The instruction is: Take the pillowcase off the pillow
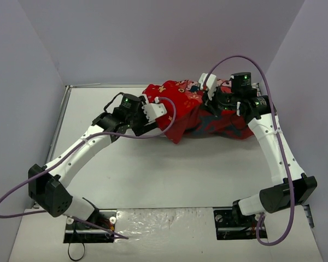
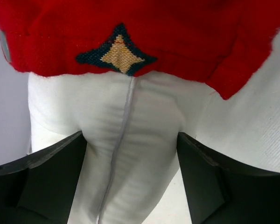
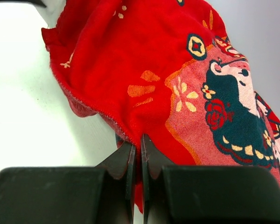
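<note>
White table, grey walls. I see the pillowcase bunched at the far side. Left gripper spread wide w/ the pillow corner between fingers; right gripper clenched on pillowcase edge.

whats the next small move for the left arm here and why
Probably close the left gripper on the plump white pillow. Its jaws stand open on either side of the exposed white corner, which pokes out below the edge of the bright red printed pillowcase. The right gripper is shut on the red fabric, so pinning the pillow would let that arm pull the cover off.
</note>
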### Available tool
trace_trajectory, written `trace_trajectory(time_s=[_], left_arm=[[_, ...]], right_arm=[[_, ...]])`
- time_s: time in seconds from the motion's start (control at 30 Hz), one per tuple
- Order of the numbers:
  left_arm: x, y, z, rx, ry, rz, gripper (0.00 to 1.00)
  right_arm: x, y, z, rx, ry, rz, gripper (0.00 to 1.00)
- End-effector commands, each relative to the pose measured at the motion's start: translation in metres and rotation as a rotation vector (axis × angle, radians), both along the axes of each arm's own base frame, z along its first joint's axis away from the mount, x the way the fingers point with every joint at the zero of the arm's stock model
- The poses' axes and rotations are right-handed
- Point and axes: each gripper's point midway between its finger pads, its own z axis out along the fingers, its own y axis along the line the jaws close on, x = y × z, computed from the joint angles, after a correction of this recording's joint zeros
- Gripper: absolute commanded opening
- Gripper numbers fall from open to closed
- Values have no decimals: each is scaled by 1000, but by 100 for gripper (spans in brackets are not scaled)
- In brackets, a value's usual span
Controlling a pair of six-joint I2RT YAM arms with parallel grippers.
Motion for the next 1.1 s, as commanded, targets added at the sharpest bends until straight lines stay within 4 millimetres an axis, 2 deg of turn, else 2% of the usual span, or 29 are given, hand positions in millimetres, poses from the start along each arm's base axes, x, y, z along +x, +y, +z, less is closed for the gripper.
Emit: trace_trajectory(time_s=[0.0,0.03,0.1,0.13,0.17,0.23,0.3,0.33,0.43,0.47,0.5,0.53,0.57,0.6,0.67,0.7,0.83,1.0,1.07], left_arm=[[21,17,2,-56,14,124,67],[27,22,4,-75,12,159,41],[35,33,12,-111,-1,225,22],[35,37,14,-119,-8,236,9],[36,42,18,-128,-14,251,4],[32,46,26,-152,-16,262,2],[25,50,51,-204,-53,265,2],[17,51,72,-253,-86,252,2],[4,61,117,-373,-153,266,2],[-6,66,138,-419,-193,257,2],[-9,74,151,-456,-220,276,2],[-20,80,166,-489,-254,275,2],[-24,84,173,-513,-267,282,2],[-25,93,175,-518,-278,303,2],[-36,105,183,-545,-293,319,2],[-38,117,185,-554,-303,350,2],[-46,130,192,-607,-303,374,2],[-46,128,189,-662,-269,384,2],[-42,120,168,-688,-197,384,2]], right_arm=[[-5,8,48,84,-120,41,0],[-6,7,49,83,-121,38,0],[-5,5,53,81,-135,29,0],[-4,2,54,77,-139,20,0],[-3,0,55,73,-146,13,0],[0,-4,58,62,-163,-4,0],[8,-13,59,38,-177,-46,0],[12,-18,61,28,-191,-64,0],[32,-39,66,0,-212,-150,0],[37,-45,68,8,-206,-177,0],[50,-61,62,10,-184,-222,0],[56,-69,67,31,-178,-253,0],[63,-79,67,38,-172,-278,0],[74,-95,60,44,-150,-311,0],[84,-121,58,54,-146,-361,0],[90,-140,53,58,-134,-392,0],[96,-170,48,78,-120,-430,0],[96,-172,63,109,-138,-427,0],[97,-162,61,146,-107,-407,0]])
